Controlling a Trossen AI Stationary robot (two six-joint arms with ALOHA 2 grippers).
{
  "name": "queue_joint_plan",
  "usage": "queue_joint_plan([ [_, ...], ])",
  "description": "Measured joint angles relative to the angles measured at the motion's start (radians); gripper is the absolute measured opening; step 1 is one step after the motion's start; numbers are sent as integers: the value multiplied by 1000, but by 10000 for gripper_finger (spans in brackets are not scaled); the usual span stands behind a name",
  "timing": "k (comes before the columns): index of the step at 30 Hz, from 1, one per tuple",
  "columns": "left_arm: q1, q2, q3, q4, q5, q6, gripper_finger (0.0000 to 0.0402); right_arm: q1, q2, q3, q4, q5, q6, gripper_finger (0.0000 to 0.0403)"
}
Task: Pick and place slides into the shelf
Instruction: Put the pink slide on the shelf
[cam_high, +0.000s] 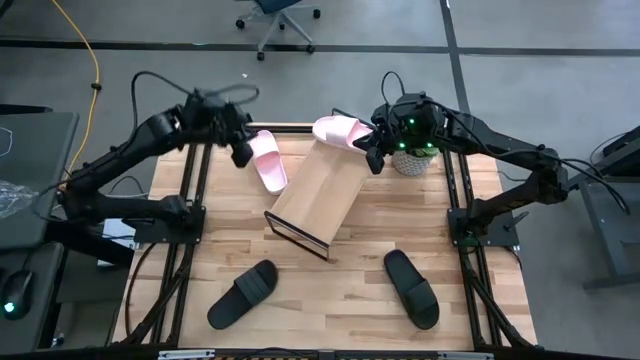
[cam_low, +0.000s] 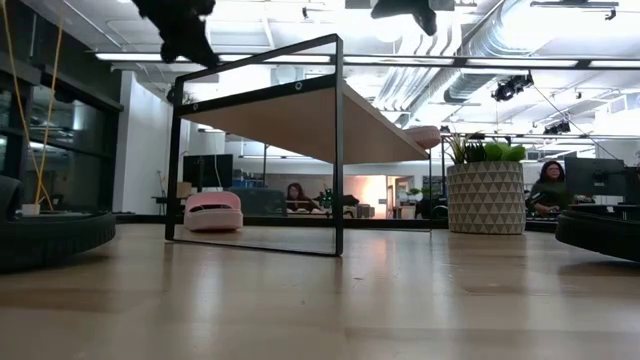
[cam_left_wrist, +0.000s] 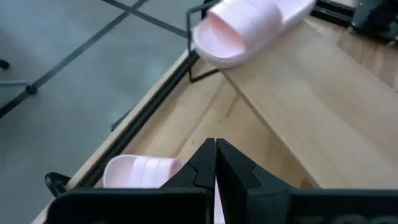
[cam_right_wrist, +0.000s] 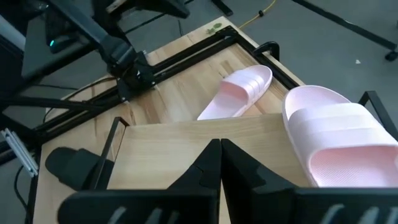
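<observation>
The shelf (cam_high: 315, 195) is a slanted light-wood board on a black frame at mid-table. One pale pink slide (cam_high: 340, 130) lies sole-down on the board's far end (cam_right_wrist: 339, 143). The second pink slide (cam_high: 268, 160) lies flat on the table left of the shelf (cam_low: 212, 212). Two black slides (cam_high: 243, 292) (cam_high: 411, 287) lie flat near the table's near edge. My left gripper (cam_high: 240, 150) hangs shut above the far end of the pink slide on the table (cam_left_wrist: 216, 165). My right gripper (cam_high: 372, 155) hangs shut over the shelf's far right corner (cam_right_wrist: 221, 155), beside the pink slide on the board.
A potted plant (cam_high: 412, 160) in a patterned white pot stands at the table's far right, close behind my right gripper. Bare tabletop (cam_high: 330, 300) lies between the two black slides. People sit at desks in the room beyond (cam_low: 548, 185).
</observation>
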Motion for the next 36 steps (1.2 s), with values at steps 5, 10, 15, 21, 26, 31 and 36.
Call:
queue_joint_plan([
  [5, 213, 76, 0, 27, 220, 102, 1, 0, 0, 0, 0, 9, 28, 0],
  [10, 297, 168, 0, 58, 333, 182, 1, 0, 0, 0, 1, 36, 30, 0],
  [15, 327, 283, 0, 107, 405, 236, 1, 0, 1, 0, 7, 69, 50, 0],
  [21, 345, 402, 0, 180, 457, 231, 1, -16, 1, 0, 10, 68, 76, 0],
  [26, 355, 468, 0, 217, 451, 226, 1, -30, 1, 0, 10, 68, 80, 0],
  [31, 401, 522, 1, 164, 391, 227, 1, -48, 1, 0, 10, 64, 98, 0],
  [36, 453, 553, 1, 101, 356, 292, 1, -55, 1, 0, 10, 61, 99, 0],
])
